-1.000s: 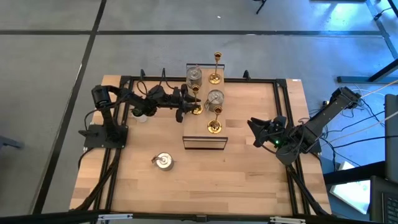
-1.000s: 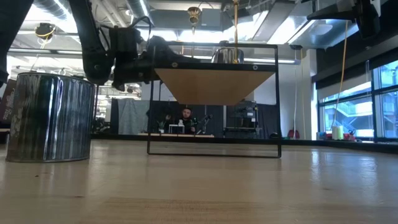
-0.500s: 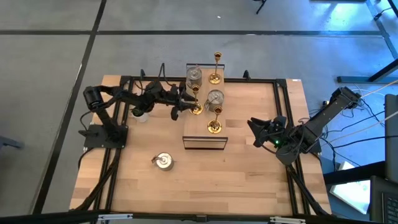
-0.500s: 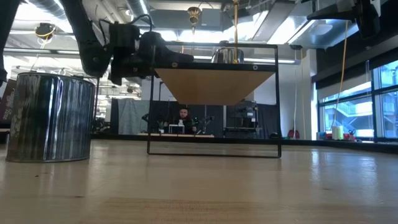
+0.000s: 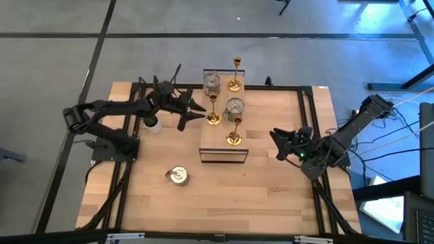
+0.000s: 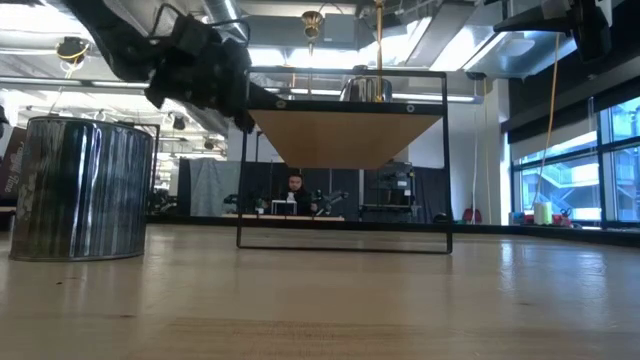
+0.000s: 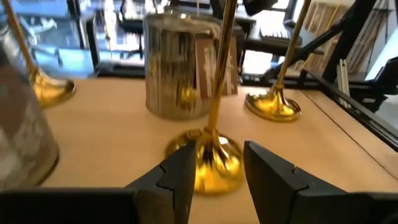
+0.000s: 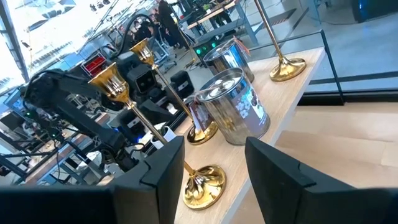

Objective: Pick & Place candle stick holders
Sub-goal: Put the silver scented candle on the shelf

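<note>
The left gripper has drawn back from the gold candlestick on the raised shelf; its fingers, earlier at the candlestick's base, now stand parted just beside it, and the left arm has stretched away from the shelf.

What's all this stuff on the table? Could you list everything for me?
Gold candlesticks: three, gold, on the raised shelf.
Silver holders: two, silver, on the shelf among the gold ones.
Silver holder: one, silver, alone on the table.
Shelf: one, wood with a black frame, mid-table.
Plant pot: one, white with green, left of the shelf.
Table: one, light wood.
Left pincer: black, open, beside the shelf.
Right pincer: black, open, right of the shelf.
</note>
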